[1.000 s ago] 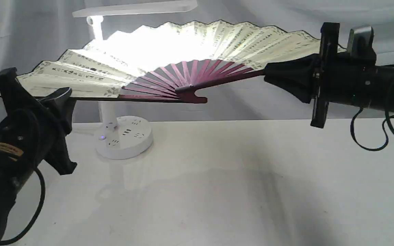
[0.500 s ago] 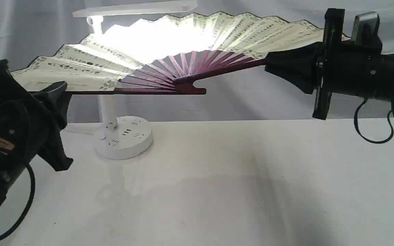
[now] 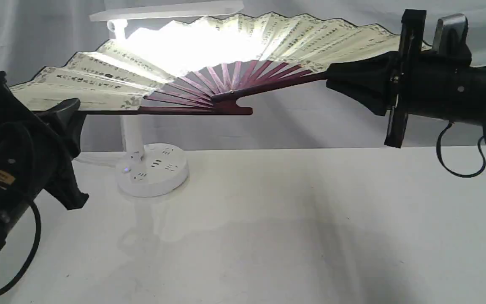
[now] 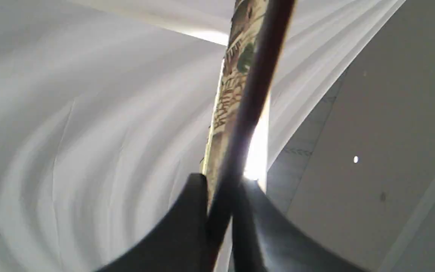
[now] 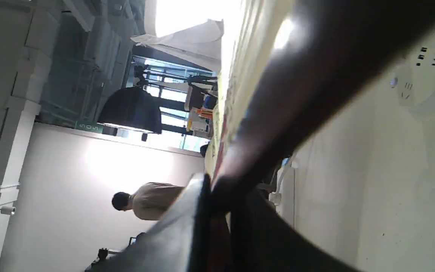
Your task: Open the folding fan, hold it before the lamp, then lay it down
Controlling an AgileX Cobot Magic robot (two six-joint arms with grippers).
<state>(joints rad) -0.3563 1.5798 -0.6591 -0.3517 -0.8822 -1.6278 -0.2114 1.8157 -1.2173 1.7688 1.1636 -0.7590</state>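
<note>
The folding fan (image 3: 234, 46) is spread wide and held in the air in front of the lit lamp (image 3: 152, 169), whose bar head (image 3: 167, 10) glows through the cream leaf. My left gripper (image 3: 74, 109) is shut on the fan's left outer rib; the left wrist view shows that rib (image 4: 251, 98) pinched between the fingers. On the other side, my right gripper (image 3: 331, 80) is shut on the right outer rib, which appears as a dark bar (image 5: 296, 98) in the right wrist view. The maroon ribs meet at the pivot (image 3: 230, 105) above the table.
The white table (image 3: 289, 232) stretches under the fan. The lamp's round base with sockets (image 5: 429, 75) stands at the back left. A grey cloth backdrop (image 3: 23, 25) hangs behind. Black cables (image 3: 458, 169) dangle from the right arm.
Both arms have lifted the fan higher, so its leaf now overlaps the lamp's bar head. The right end rose slightly more and the fan sits at about the same tilt.
</note>
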